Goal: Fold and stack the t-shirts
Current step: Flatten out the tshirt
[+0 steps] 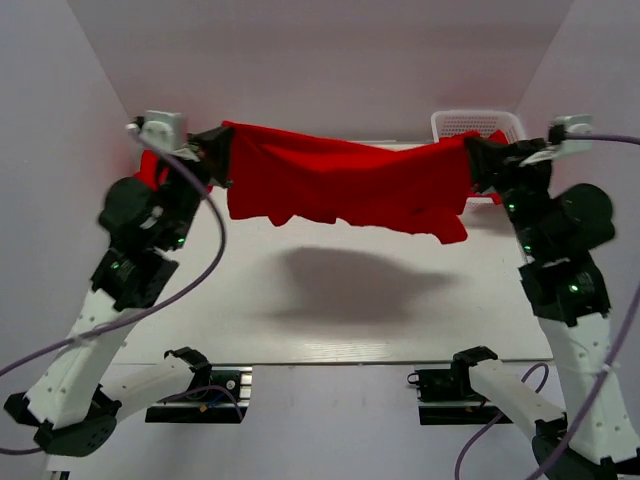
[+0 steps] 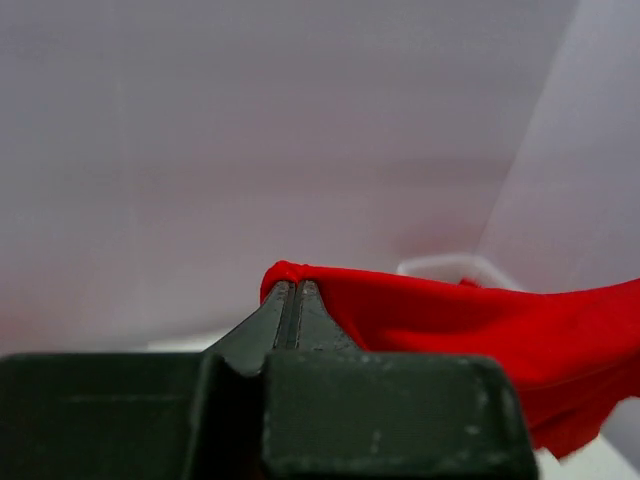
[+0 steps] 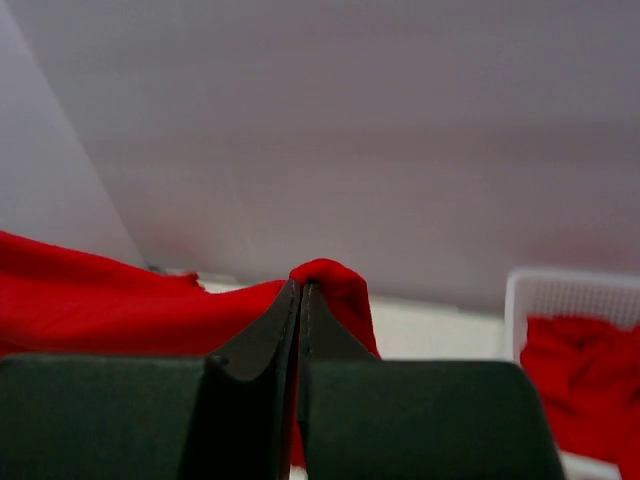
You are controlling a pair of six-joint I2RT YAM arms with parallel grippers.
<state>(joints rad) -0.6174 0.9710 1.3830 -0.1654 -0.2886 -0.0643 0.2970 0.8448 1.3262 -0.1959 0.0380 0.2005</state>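
A red t-shirt (image 1: pixel 340 185) hangs stretched across the upper middle of the top view, lifted clear of the bench (image 1: pixel 480 310), with its shadow (image 1: pixel 350 280) on the surface below. The left tool (image 1: pixel 213 152) is clamped on the shirt's end at upper left, its fingers pressed together over a fold of cloth. The right tool (image 1: pixel 476 155) pinches the other end at upper right in the same way. Behind it, a white lattice basket (image 1: pixel 478 122) holds more red fabric (image 3: pixel 585 370).
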